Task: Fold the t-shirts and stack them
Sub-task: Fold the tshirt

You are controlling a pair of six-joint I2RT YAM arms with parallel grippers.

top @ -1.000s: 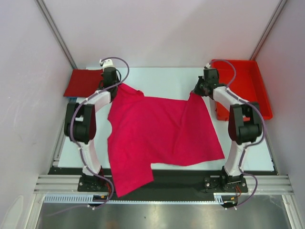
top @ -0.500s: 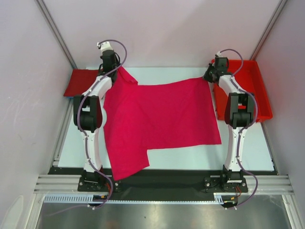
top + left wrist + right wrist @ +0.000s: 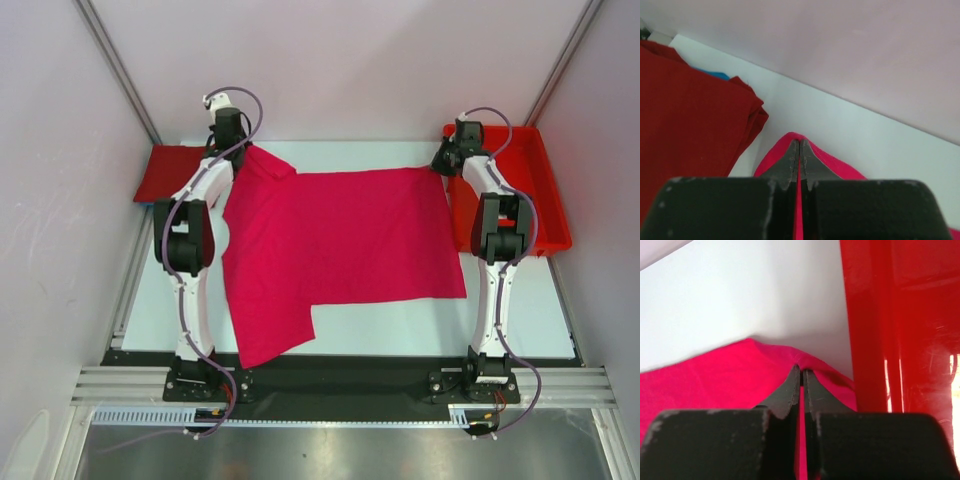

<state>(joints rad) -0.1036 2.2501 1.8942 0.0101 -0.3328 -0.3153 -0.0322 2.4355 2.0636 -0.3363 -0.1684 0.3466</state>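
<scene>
the magenta t-shirt (image 3: 340, 245) lies spread on the table (image 3: 400, 325), just beside the red tray (image 3: 535, 200). we see the left end effector (image 3: 799, 147) and right end effector (image 3: 801, 375) pinched tight on its far corners. the crimson t-shirt (image 3: 172, 173) lies well away from the tray.

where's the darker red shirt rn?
Top view: the crimson shirt lies folded at the far-left corner of the table, just left of the left gripper, which pinches the magenta shirt.
</scene>
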